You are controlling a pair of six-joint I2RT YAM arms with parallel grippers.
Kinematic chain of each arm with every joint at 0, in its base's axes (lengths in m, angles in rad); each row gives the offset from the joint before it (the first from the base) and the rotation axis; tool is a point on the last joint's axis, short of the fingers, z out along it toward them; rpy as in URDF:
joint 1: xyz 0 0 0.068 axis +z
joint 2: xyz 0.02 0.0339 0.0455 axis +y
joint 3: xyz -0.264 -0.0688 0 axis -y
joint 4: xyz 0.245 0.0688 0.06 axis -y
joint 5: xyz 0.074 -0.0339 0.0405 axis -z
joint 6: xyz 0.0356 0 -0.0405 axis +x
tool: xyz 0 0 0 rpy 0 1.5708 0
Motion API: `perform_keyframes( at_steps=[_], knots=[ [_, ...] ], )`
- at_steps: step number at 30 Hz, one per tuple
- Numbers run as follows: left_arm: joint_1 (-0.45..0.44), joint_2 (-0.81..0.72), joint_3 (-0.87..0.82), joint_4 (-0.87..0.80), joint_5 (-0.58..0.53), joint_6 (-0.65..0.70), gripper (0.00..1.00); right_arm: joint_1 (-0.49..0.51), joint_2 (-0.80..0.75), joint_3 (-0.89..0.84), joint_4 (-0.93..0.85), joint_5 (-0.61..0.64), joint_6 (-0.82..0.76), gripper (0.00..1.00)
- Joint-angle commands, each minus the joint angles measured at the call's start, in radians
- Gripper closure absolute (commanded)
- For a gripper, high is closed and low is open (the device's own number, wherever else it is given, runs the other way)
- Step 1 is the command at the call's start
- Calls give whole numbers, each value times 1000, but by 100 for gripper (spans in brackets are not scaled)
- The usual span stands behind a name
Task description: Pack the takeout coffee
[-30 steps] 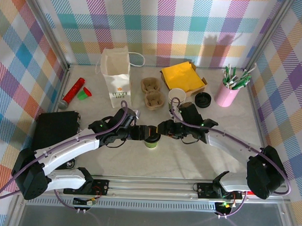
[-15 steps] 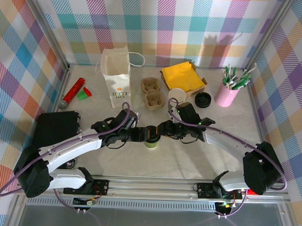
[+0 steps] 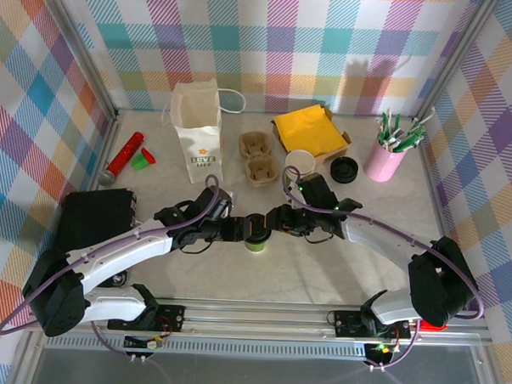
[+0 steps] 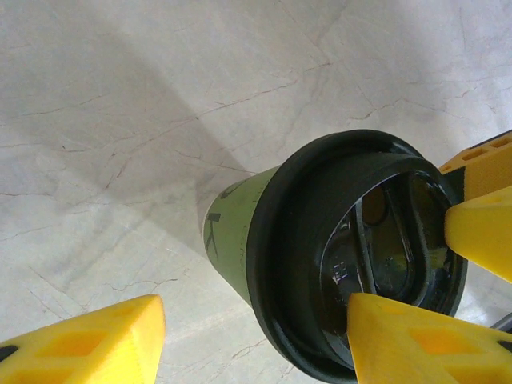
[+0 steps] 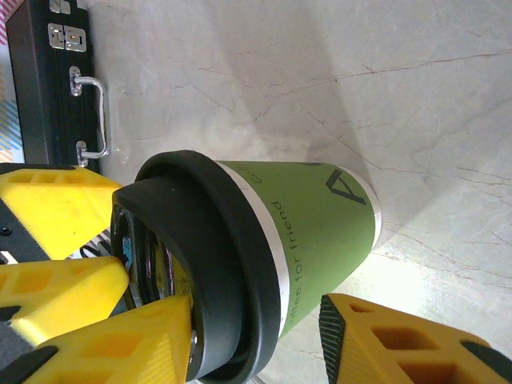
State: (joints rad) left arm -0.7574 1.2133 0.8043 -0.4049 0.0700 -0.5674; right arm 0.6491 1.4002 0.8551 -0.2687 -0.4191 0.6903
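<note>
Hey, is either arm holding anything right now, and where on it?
It cannot be told. Left gripper: jaws open, one side over the lid of the takeout coffee. Right gripper: jaws bracket it from lid to lower wall, contact unclear.

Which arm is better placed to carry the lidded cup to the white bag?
Probably left: the white bag stands on its side of the table, and the left pincer straddles the takeout coffee, though one finger stands clear.
</note>
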Motion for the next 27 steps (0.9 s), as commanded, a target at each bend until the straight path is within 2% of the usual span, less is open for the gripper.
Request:
perform_keyframes(
  at_steps=[1,4,9,14,27],
  knots=[
    [15,-5,-40,-41,-21,-12,40,9,19,3,-31,27,-26,53],
    [21,-7,-52,-36,-19,-15,41,9,21,-4,-44,61,-30,53],
    [26,-2,-77,-30,-9,-13,42,9,34,-42,-83,187,-22,54],
    [26,1,-103,-18,-9,-11,42,15,69,-86,-34,149,13,55],
    [23,-18,-83,-3,24,-13,47,74,26,-18,-135,242,-20,54]
  ],
)
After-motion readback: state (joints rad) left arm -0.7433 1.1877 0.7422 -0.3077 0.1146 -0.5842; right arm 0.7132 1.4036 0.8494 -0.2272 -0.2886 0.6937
